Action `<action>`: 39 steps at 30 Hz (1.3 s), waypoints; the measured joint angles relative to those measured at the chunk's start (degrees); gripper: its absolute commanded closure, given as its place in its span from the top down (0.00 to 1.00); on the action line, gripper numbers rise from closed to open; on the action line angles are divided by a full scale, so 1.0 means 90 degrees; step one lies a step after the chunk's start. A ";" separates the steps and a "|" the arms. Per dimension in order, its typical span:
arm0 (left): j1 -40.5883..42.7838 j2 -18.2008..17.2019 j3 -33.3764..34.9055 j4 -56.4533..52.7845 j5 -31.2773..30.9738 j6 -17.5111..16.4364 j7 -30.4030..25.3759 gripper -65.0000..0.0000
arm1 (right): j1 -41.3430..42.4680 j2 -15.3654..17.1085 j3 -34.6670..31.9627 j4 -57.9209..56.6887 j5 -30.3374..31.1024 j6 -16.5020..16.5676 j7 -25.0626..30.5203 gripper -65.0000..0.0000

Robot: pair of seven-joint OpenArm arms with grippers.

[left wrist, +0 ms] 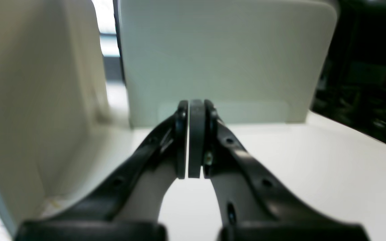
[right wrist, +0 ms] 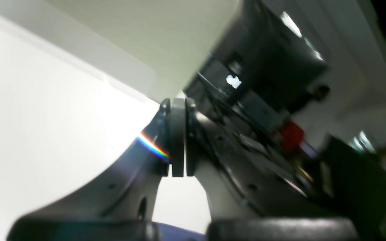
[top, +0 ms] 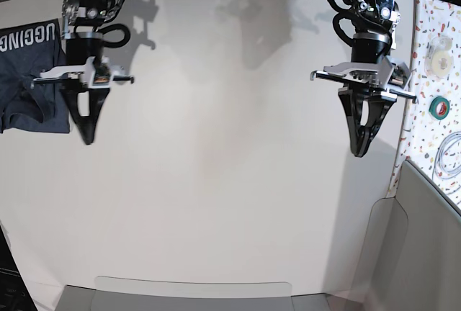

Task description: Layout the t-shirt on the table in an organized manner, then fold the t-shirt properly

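The dark navy t-shirt (top: 29, 80) lies folded at the far left of the white table (top: 216, 145), cut off by the frame edge, with white letters "UGGING" showing. My right gripper (top: 88, 137) hangs just beside the shirt's right edge, points nearly level, and is shut with nothing in it. In the right wrist view its pads (right wrist: 177, 110) press together over the bright table (right wrist: 28, 117). My left gripper (top: 358, 150) hangs over bare table at the right, far from the shirt. It is shut and holds nothing, its pads (left wrist: 195, 110) closed together.
A confetti-speckled strip (top: 432, 16) runs along the right edge with a white tape roll (top: 438, 55), a green roll (top: 439, 106) and a coiled cable (top: 450, 156). Pale panels stand at the front edge (top: 194, 293) and front right (top: 425, 239); one panel (left wrist: 219, 57) stands close ahead of the left gripper.
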 measured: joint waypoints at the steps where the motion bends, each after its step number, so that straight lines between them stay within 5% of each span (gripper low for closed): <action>1: 0.0189 0.0134 -0.0155 -0.0002 0.0063 -0.0002 -0.0279 0.03 | -0.0129 -0.0024 -0.0124 0.0000 -0.0204 0.0051 0.0262 0.00; 5: 0.0682 0.0624 -0.0406 -0.0100 0.0114 0.0070 -0.1239 0.03 | -0.0559 0.0017 -0.0095 0.0010 -0.0401 -0.0563 0.0770 0.00; 10: 0.1421 0.0775 -0.0648 -0.0051 0.0170 0.0012 -0.1814 0.03 | -0.1423 -0.0036 0.0063 0.0330 -0.0442 -0.0928 0.1224 0.00; 16: 0.2543 0.0804 -0.0993 -0.0092 0.0102 0.1236 -0.1462 0.03 | -0.2584 -0.0126 0.0937 0.0464 -0.0197 -0.1649 0.1843 0.00; 21: 0.3451 0.0806 -0.1304 -0.0092 0.0068 0.2169 -0.0784 0.03 | -0.3565 -0.0265 0.1141 0.0172 0.0238 -0.1666 0.2511 0.00; 29: 0.4634 0.0758 -0.1005 -0.0216 -0.0005 0.3854 -0.0721 0.03 | -0.4794 0.0573 0.0510 -0.1307 0.0274 -0.1727 0.3024 0.00; 36: 0.5294 -0.0228 0.0243 -0.1144 -0.0721 0.5413 -0.0833 0.03 | -0.5105 0.1226 -0.0738 -0.3473 0.0345 -0.1741 0.2994 0.00; 39: 0.5219 -0.0707 0.1122 -0.2399 -0.1156 0.5328 -0.1158 0.03 | -0.5061 0.1270 -0.0772 -0.4197 0.0342 -0.1780 0.3007 0.00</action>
